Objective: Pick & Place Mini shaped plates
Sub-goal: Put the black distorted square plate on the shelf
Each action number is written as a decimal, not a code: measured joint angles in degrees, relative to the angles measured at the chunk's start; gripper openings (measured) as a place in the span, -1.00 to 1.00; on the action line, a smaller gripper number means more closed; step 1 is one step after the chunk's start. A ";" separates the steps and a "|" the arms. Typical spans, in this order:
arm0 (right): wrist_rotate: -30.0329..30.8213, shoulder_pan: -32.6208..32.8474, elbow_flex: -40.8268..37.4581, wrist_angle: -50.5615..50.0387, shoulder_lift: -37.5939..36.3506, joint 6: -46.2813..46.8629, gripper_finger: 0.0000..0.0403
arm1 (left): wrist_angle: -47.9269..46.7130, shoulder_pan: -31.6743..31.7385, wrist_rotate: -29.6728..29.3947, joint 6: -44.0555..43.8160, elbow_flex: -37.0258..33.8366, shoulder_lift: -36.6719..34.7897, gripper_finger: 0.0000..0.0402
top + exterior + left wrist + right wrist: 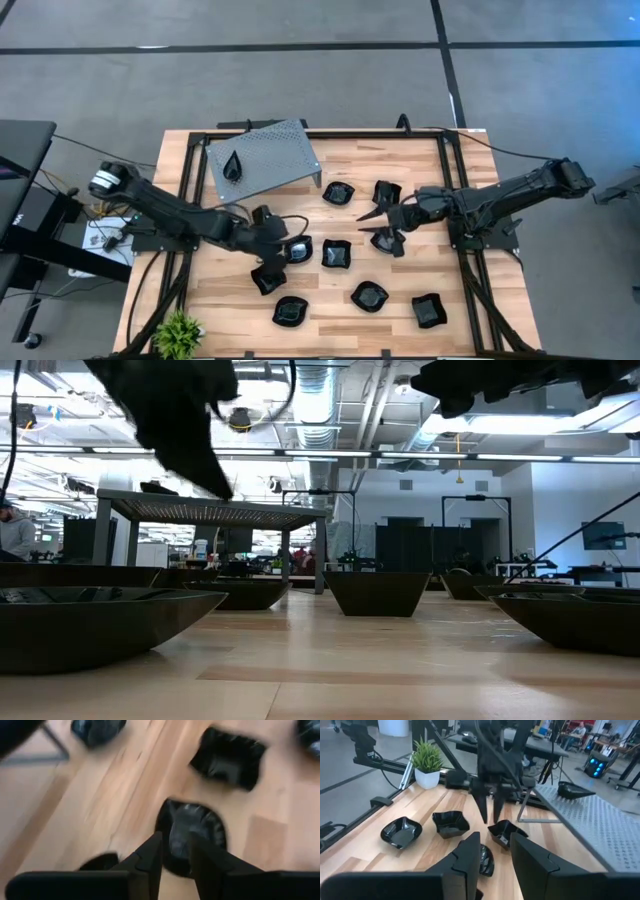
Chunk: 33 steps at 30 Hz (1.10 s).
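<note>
Several mini shaped plates, glossy and black, lie on the wooden table (pixel 400 270). One more (pixel 232 165) sits on top of the grey perforated stand (pixel 270 155). My left gripper (pixel 283 238) (pixel 175 850) (pixel 490 816) is open by a narrow gap and points down above a roundish plate (pixel 197 827) (pixel 505 834), clear of it. The low view shows it (pixel 215 475) well above the table. My right gripper (pixel 372 226) (pixel 495 850) is open and hovers over another plate (pixel 484 861) (pixel 388 243). It touches nothing.
The stand's leg (pixel 524 807) rises close behind the left gripper. More plates lie near the table's front edge (pixel 290 312) (pixel 369 296) (pixel 429 311) and beside the stand (pixel 338 193) (pixel 387 190). A potted plant (pixel 178 330) occupies the near left corner. Black rails (pixel 450 190) frame the tabletop.
</note>
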 joint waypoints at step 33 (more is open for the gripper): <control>0.00 0.37 0.04 -1.87 0.02 4.22 -0.49 | -6.62 3.24 2.32 -15.83 -7.39 7.62 -0.78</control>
